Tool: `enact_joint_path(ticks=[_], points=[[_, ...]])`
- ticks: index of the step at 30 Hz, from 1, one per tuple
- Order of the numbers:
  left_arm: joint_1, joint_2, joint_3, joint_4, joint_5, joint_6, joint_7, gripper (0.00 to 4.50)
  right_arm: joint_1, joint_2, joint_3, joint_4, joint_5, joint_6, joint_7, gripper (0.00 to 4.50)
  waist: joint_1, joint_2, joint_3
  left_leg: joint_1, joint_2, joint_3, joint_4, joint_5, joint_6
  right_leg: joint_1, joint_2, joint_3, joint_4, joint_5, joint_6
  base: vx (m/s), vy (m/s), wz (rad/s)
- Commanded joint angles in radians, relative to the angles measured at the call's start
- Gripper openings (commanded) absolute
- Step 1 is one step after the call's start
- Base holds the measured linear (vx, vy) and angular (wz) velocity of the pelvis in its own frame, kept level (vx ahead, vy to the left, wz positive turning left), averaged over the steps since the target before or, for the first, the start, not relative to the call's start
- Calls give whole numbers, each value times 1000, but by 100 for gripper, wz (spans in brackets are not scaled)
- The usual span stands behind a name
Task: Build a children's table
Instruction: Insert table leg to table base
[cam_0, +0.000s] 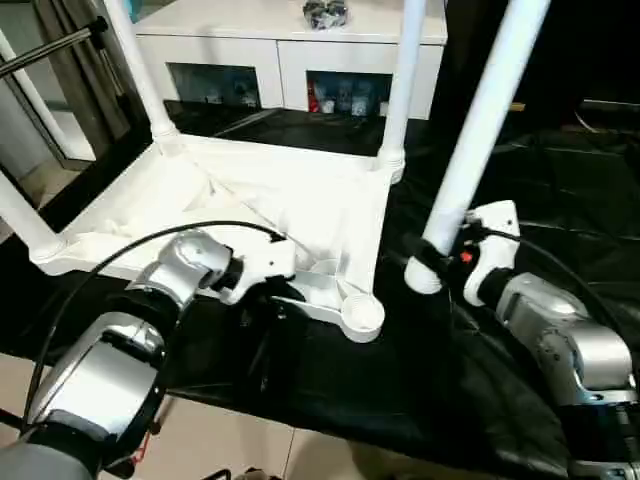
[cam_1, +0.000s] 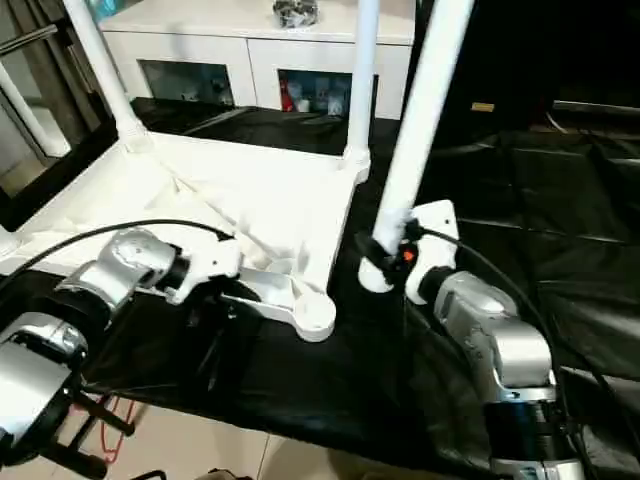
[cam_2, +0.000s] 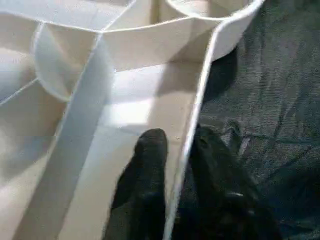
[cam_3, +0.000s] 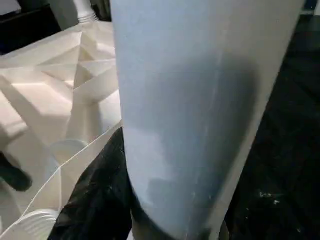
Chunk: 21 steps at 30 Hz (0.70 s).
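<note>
The tabletop (cam_0: 250, 200) is lying upside down on the black-covered worktop (cam_0: 330, 380), three legs (cam_0: 400, 80) standing in its corner sockets; the near socket (cam_0: 362, 316) is sitting empty. The left gripper (cam_2: 177, 150) fingers are pinching the tabletop's edge wall. The right gripper (cam_0: 425, 262) fingers are clasping the fourth leg (cam_0: 480, 130), tilted beside that socket.

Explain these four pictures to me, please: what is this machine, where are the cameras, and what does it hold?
It is a humanoid robot building a children's table. Two pictures come from its head, looking down over its silver arms; two come from cameras on its wrists. The white tabletop lies upside down on a black sheet, with three legs already standing in its corners. The left gripper pinches the tabletop's thin rim, one finger on each side. The right gripper holds the fourth leg beside the empty corner socket.
</note>
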<state>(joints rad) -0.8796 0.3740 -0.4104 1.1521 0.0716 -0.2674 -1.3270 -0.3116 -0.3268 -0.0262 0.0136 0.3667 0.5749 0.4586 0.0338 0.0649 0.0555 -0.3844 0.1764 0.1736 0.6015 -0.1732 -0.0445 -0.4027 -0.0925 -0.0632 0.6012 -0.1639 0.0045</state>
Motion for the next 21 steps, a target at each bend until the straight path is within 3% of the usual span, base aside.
enact_joint_path(ticks=[1,4,5,8,12,13,14,16,17,19,20,21], points=[[-16,9,11,22,1,30,8,76,-17,0,9,-12,-11,-6,9,191,6,-14,-80,17,37,-9,-67,-209,32,61,-53,37,-60,-146,-286,0,0,0],[-2,3,38,21,-19,98,17,52,-31,3,18,1,-10,-9,18,191,7,-16,-77,17,37,-7,-67,-210,37,59,-55,37,-63,-173,-283,0,0,0],[4,-1,49,22,-22,131,20,41,-37,5,24,6,-10,-10,22,191,6,-21,-76,14,37,-8,-68,-209,35,61,-56,37,-65,-198,-276,0,0,0],[44,-16,67,14,-21,184,71,27,-44,10,45,5,-10,-10,40,191,5,-15,-76,16,37,-9,-68,-212,36,59,-56,36,-66,-208,-274,0,0,0],[89,-51,94,-23,-40,274,156,11,-50,19,50,0,-10,-5,46,191,5,-19,-73,16,37,-9,-68,-226,39,58,-55,36,-71,-236,-268,0,0,0],[109,-64,98,-50,-39,268,198,8,-56,21,48,3,-9,-3,46,191,4,-21,-72,15,37,-9,-69,-230,38,59,-55,36,-71,-248,-265,0,0,0],[148,-82,95,-113,-19,181,280,4,-67,22,45,15,-7,-2,48,191,5,-22,-71,16,39,-12,-71,-241,38,58,-57,34,-74,-285,-252,0,0,0],[148,-82,95,-113,-19,181,280,2,-67,22,45,15,-7,-2,48,191,3,-22,-67,20,36,-9,-71,-273,37,52,-53,34,-85,-360,-225,0,0,0],[201,-115,102,-221,-29,170,293,0,-78,22,52,37,-13,-8,53,191,3,-27,-66,20,39,-13,-75,-293,25,54,-56,34,-88,-424,-199,0,0,0],[205,-118,103,-231,-31,175,293,0,-78,23,53,38,-14,-8,54,191,2,-25,-65,17,38,-14,-78,-296,21,53,-55,33,-91,-446,-181,0,0,0],[257,-147,100,-334,-38,232,294,0,-87,28,61,58,-24,-15,59,191,2,-24,-67,29,40,-12,-76,-317,13,44,-55,36,-92,-458,-180,0,0,0],[257,-147,100,-334,-38,232,294,0,-87,28,61,58,-24,-15,59,191,2,-23,-66,22,39,-14,-78,-313,14,48,-55,35,-92,-458,-178,0,0,0]])
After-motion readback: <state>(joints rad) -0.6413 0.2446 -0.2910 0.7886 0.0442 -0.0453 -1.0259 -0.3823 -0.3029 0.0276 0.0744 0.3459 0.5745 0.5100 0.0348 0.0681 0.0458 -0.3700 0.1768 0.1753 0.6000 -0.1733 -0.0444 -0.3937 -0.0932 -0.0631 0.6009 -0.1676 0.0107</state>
